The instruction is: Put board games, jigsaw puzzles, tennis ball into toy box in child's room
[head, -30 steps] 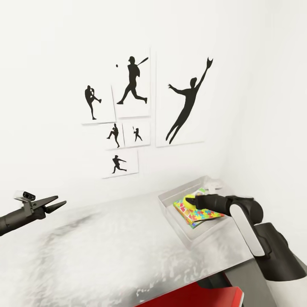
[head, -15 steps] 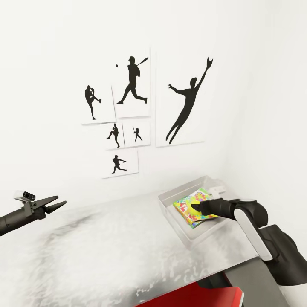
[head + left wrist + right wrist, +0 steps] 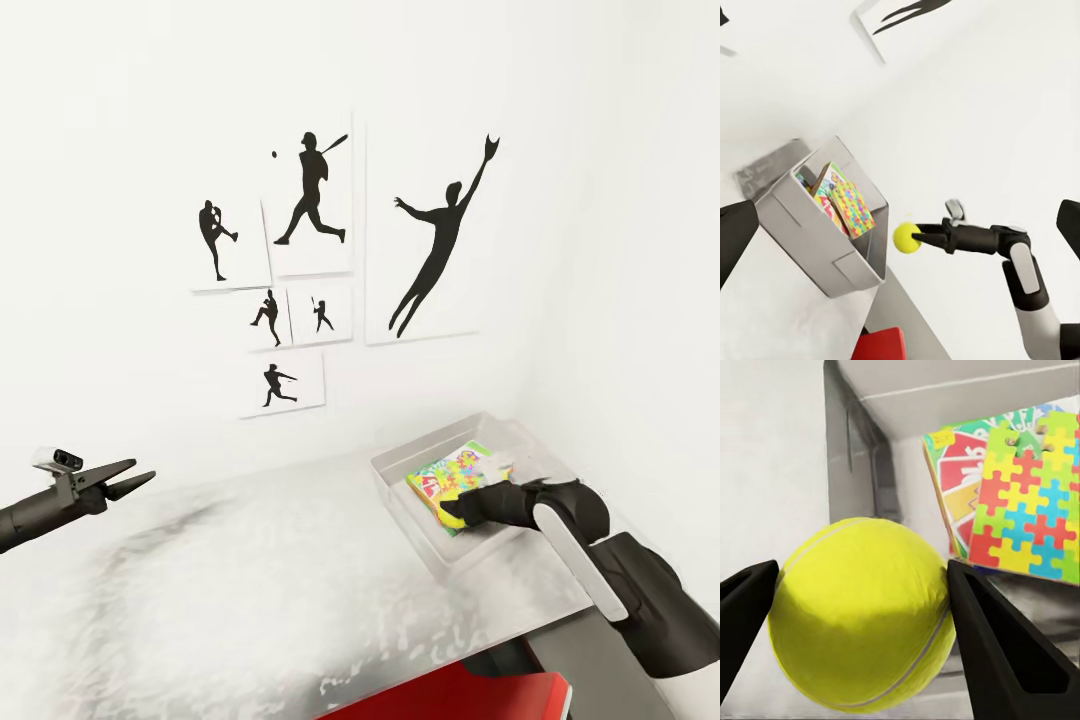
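White wall with black baseball silhouettes [image 3: 310, 200] backs the mottled grey surface [image 3: 250, 570], where the toy box [image 3: 400, 490] sits near the corner with a puzzle [image 3: 1035, 510] and a game box [image 3: 960, 480] already inside. The right gripper [image 3: 450, 508] is clamped on the tennis ball [image 3: 862, 615], poised above the box interior. Release only once the ball is well within the rim, low enough not to bounce out. The left gripper [image 3: 135, 478] hangs apart, holding nothing.
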### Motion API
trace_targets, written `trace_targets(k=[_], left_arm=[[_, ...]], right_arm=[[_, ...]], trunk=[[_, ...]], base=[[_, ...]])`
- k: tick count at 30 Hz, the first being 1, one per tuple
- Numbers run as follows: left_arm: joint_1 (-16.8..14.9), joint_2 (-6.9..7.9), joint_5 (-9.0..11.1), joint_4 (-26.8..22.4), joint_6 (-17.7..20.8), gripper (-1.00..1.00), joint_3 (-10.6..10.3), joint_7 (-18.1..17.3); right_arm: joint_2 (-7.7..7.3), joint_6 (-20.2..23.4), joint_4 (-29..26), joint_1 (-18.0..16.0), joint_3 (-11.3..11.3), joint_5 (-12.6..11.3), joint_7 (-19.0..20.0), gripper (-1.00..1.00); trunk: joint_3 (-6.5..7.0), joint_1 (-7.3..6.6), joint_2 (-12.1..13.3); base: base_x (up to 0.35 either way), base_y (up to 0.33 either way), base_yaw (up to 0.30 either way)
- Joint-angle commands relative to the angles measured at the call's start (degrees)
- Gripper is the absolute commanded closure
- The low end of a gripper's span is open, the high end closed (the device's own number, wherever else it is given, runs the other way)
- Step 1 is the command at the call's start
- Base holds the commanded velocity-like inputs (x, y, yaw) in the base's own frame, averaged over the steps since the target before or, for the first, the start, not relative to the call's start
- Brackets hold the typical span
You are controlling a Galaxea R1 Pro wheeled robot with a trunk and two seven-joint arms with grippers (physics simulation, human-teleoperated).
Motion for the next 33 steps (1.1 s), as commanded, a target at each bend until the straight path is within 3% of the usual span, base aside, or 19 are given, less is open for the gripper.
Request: trace_targets(k=[1, 14, 21, 33], left_arm=[[-0.05, 0.02, 0.03, 0.00, 0.61, -1.00, -0.01, -0.19], [-0.05, 0.08, 0.03, 0.00, 0.61, -1.00, 0.01, -0.21], [-0.05, 0.07, 0.03, 0.00, 0.61, -1.00, 0.01, -0.21], [-0.05, 0.05, 0.03, 0.00, 0.61, -1.00, 0.01, -0.21]], right_arm=[[0.08, 0.19, 0.07, -0.08, 0.56, 0.44, 0.26, 1.00], [0.85, 0.19, 2.35, -0.08, 1.65, 0.83, 0.17, 1.00], [0.90, 0.19, 3.21, -0.13, 3.77, 2.08, 0.17, 1.00], [0.90, 0.19, 5.95, -0.57, 3.41, 2.28, 0.07, 1.00]], trunk=[[-0.13, 0.04, -0.13], [-0.13, 0.04, -0.13], [-0.13, 0.04, -0.13], [-0.13, 0.04, -0.13]], base=[[0.000, 0.000, 0.000], [0.000, 0.000, 0.000], [0.000, 0.000, 0.000], [0.000, 0.000, 0.000]])
